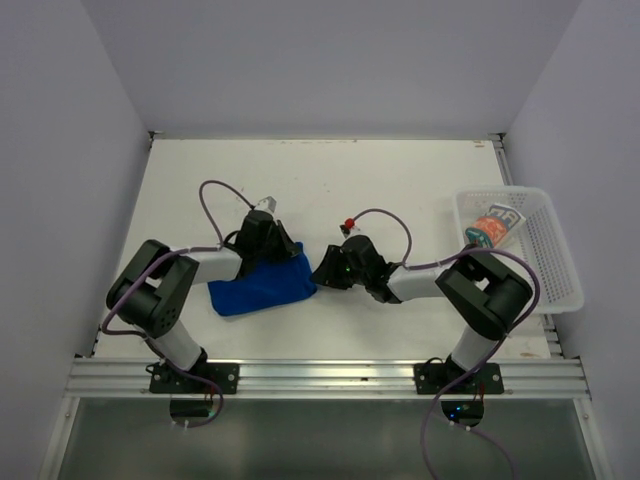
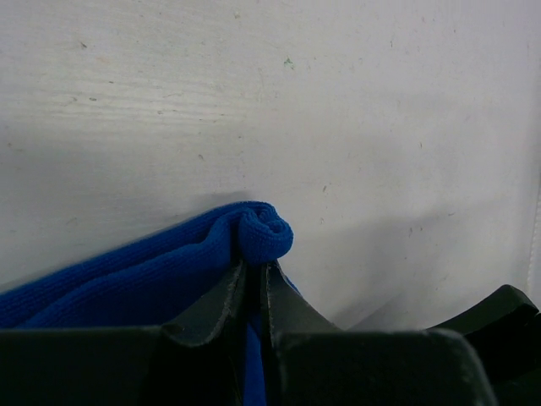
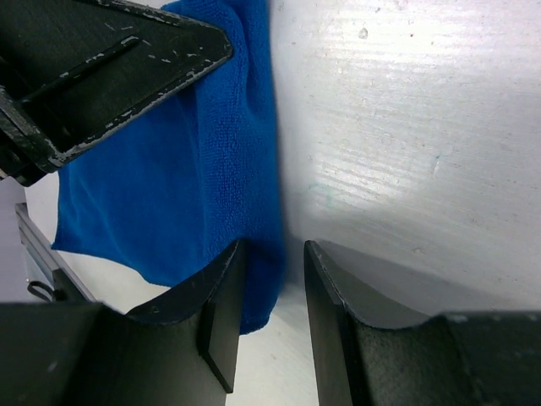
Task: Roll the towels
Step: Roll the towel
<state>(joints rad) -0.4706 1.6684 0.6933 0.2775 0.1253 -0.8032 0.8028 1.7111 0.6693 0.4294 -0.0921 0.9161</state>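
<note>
The blue towel point(image 1: 262, 285) lies folded on the table between the two arms. My left gripper point(image 1: 284, 247) is shut on the towel's far right corner, which bunches into a small curl point(image 2: 260, 232) just past the fingertips point(image 2: 228, 292). My right gripper point(image 1: 321, 271) is open at the towel's right edge. In the right wrist view that edge point(image 3: 254, 203) runs into the gap beside the left fingertip point(image 3: 221, 292), and the jaws point(image 3: 272, 258) do not pinch it. The patterned towel point(image 1: 496, 228) sits rolled inside the basket.
The white mesh basket point(image 1: 550, 260) stands at the table's right edge beside the right arm. My left gripper's finger point(image 3: 127, 59) fills the upper left of the right wrist view. White walls enclose the table point(image 1: 400, 180) on three sides.
</note>
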